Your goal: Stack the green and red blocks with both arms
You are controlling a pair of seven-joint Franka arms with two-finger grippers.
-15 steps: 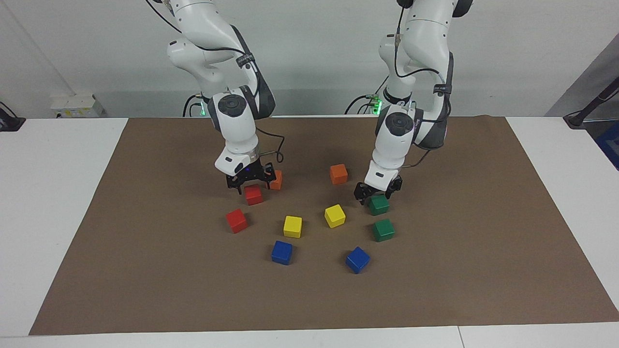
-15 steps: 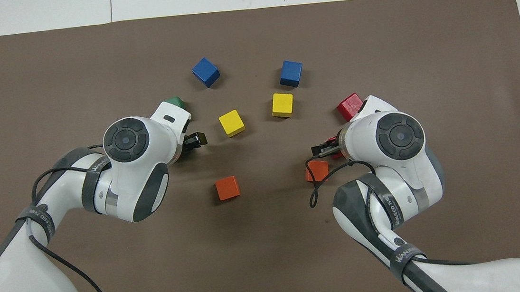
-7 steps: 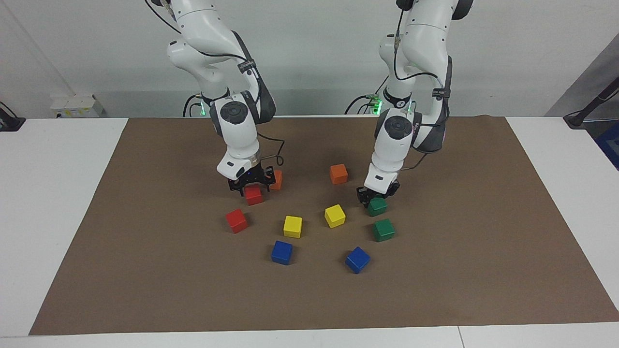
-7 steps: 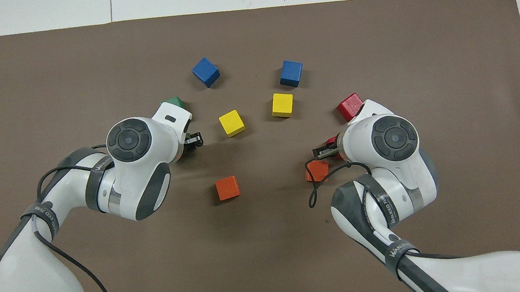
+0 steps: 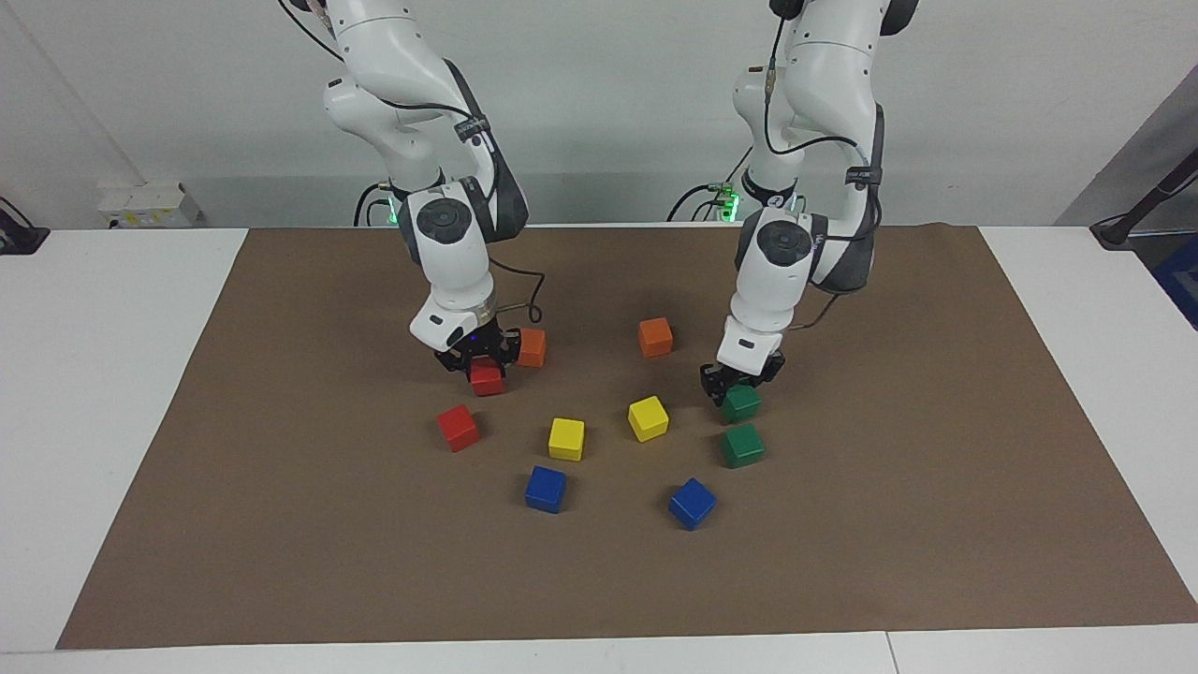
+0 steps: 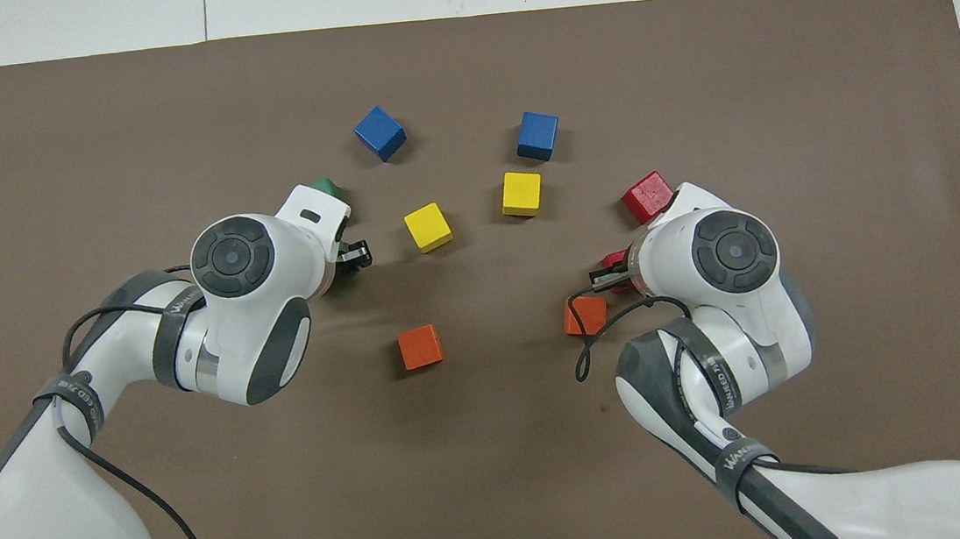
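My right gripper (image 5: 479,365) is shut on a red block (image 5: 487,380), low at the mat, beside an orange cube (image 5: 532,347). The second red block (image 5: 458,427) lies farther from the robots, free; it also shows in the overhead view (image 6: 647,196). My left gripper (image 5: 739,387) is shut on a green block (image 5: 741,402), low over the mat. The second green block (image 5: 743,445) lies just farther from the robots. In the overhead view the arms hide most of both held blocks; only a red sliver (image 6: 615,258) and a corner of the free green block (image 6: 322,186) show.
A brown mat (image 5: 281,524) covers the table. A second orange cube (image 5: 655,337) lies between the grippers. Two yellow cubes (image 5: 566,438) (image 5: 648,417) and two blue cubes (image 5: 545,489) (image 5: 692,503) lie farther from the robots.
Both grippers went from open around their blocks to shut on them. The left gripper has shifted its green block a little toward the second green block.
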